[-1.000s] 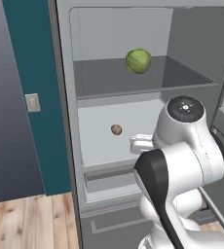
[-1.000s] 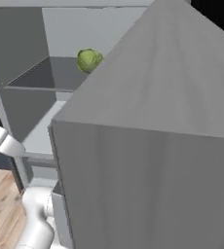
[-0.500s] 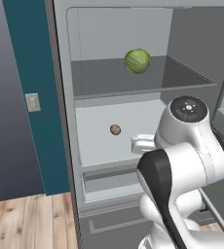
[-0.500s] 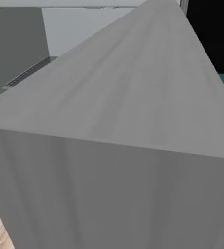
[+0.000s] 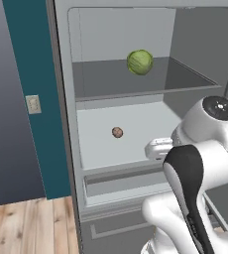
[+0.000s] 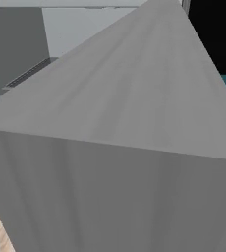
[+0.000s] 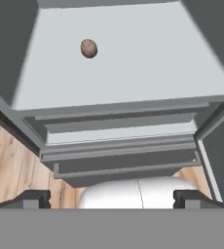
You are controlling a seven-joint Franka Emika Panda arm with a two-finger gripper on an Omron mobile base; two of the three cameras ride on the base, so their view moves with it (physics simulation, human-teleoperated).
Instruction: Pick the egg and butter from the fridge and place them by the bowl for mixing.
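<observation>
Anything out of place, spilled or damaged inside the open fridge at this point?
Nothing stands out. In the fridge, the cabbage sits on the upper shelf and the egg rests alone on the pale shelf below, intact, nothing spilled. The hand is open, short of the egg. No butter shows on these shelves.

A home kitchen, rendered.
The open grey fridge [image 5: 131, 163] with pale shelves holds a green cabbage [image 5: 140, 62] and an egg [image 5: 117, 132]; beside it are a teal wall [image 5: 34, 64] and wooden floor [image 5: 27, 228].
</observation>
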